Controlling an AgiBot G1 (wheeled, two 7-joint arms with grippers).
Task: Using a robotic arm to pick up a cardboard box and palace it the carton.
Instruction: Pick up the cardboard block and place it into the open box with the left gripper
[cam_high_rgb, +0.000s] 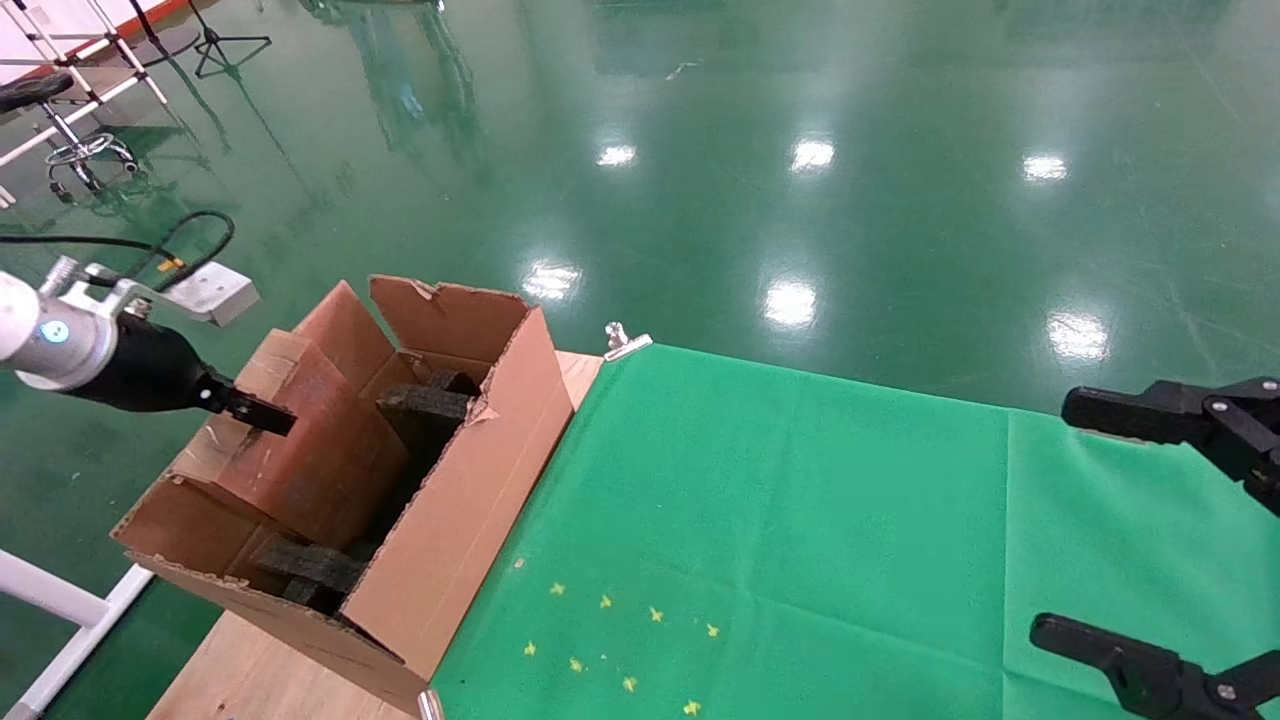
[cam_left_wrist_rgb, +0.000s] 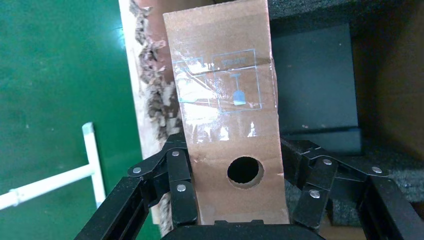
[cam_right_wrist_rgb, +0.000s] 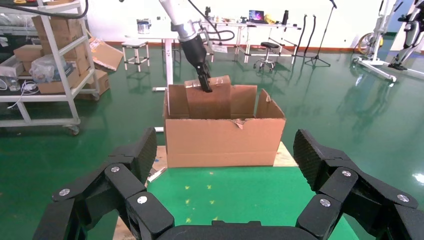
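Holding the cardboard box (cam_left_wrist_rgb: 232, 130) clamped in my left gripper (cam_left_wrist_rgb: 245, 200) over the carton (cam_high_rgb: 470, 480), I reckon it'll snag the foam blocks (cam_high_rgb: 425, 405) if lowered tilted, right gripper (cam_right_wrist_rgb: 225, 200) idling wide open.

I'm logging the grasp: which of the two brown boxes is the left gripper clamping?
The small cardboard box, not the carton. It has glossy tape and a round hole, sits between the left gripper jaws, and is held over the carton's open top.
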